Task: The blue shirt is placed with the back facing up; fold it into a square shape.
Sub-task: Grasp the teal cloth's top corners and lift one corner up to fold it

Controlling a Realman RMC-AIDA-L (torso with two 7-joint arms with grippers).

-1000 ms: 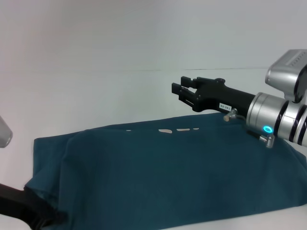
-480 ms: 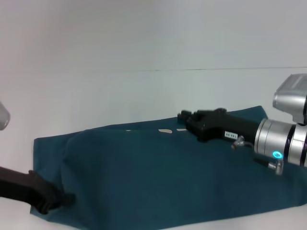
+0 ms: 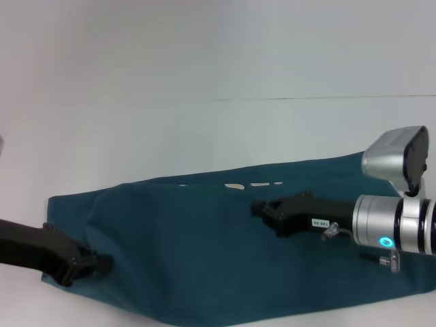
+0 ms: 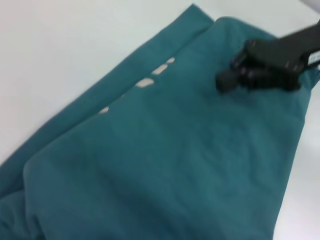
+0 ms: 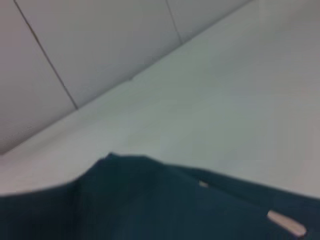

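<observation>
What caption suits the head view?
Both grippers, left and right, low on the partly folded blue shirt.

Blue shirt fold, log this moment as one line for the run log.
blue shirt: partly folded on white table | left gripper: at shirt's left edge | right gripper: low over shirt's middle-right | white print: showing near far fold

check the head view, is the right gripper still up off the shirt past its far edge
No, the right gripper has come down over the middle of the blue shirt.

Black end effector (image 3: 262, 210) on silver wrist (blue glowing ring, small white label)
</observation>
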